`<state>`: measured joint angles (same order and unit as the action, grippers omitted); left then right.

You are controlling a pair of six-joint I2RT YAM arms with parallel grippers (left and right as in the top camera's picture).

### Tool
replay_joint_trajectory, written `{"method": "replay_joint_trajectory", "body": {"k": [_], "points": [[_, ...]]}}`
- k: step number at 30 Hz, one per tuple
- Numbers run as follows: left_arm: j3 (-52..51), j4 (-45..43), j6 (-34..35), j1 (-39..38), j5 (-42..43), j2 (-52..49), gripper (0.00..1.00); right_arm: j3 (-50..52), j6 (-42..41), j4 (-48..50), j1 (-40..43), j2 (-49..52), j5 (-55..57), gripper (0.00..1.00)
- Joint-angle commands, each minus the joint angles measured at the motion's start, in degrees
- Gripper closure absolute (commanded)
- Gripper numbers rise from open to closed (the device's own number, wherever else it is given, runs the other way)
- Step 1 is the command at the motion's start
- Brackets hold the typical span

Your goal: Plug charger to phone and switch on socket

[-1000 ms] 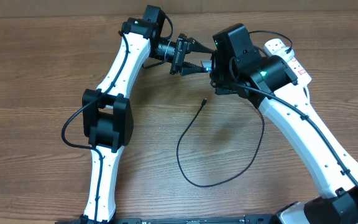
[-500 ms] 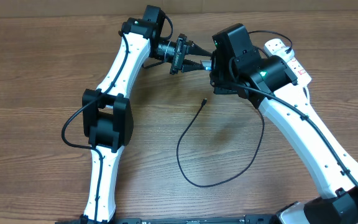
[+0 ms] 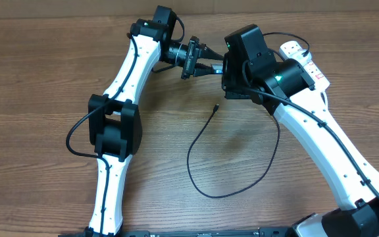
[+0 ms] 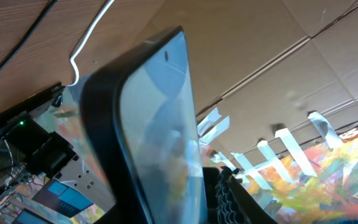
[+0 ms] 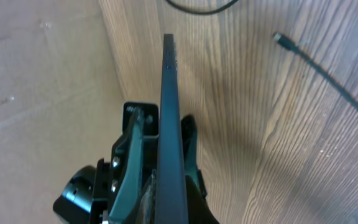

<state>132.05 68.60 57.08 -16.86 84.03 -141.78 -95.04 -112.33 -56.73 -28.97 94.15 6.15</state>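
The phone (image 4: 160, 124) is held up off the table between both arms, near the back. It shows edge-on in the right wrist view (image 5: 168, 93). My left gripper (image 3: 209, 66) reaches in from the left and is closing on the phone, one ridged pad against its side (image 4: 229, 193). My right gripper (image 5: 166, 214) holds the phone's other end; from overhead it is hidden under its wrist housing (image 3: 245, 56). The charger cable (image 3: 196, 168) lies looped on the table, its connector tip (image 3: 214, 106) free below the grippers, and also shows in the right wrist view (image 5: 278, 38). The socket strip (image 3: 304, 59) lies at the back right, partly under my right arm.
A cardboard wall runs along the table's back edge (image 3: 308, 5). The thick white cord (image 4: 89, 37) lies on the wood by the strip. My right arm (image 3: 321, 131) crosses over the cable's far end.
My left gripper has stayed in place with the phone. The cable and the right arm have not moved.
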Motion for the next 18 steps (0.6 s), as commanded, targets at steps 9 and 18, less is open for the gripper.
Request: {"method": "replay_joint_trajectory", "body": {"k": [9,18], "points": [[0.98,0.11,0.37,-0.57,2.69,-0.17,0.75,-2.43,-0.39,0.68,-1.46,-0.79,-1.14,0.96],[0.98,0.13,0.37,-0.57,2.89,-0.17,0.86,-2.43,-0.35,0.09,-1.55,-0.74,-1.38,0.94]]}}
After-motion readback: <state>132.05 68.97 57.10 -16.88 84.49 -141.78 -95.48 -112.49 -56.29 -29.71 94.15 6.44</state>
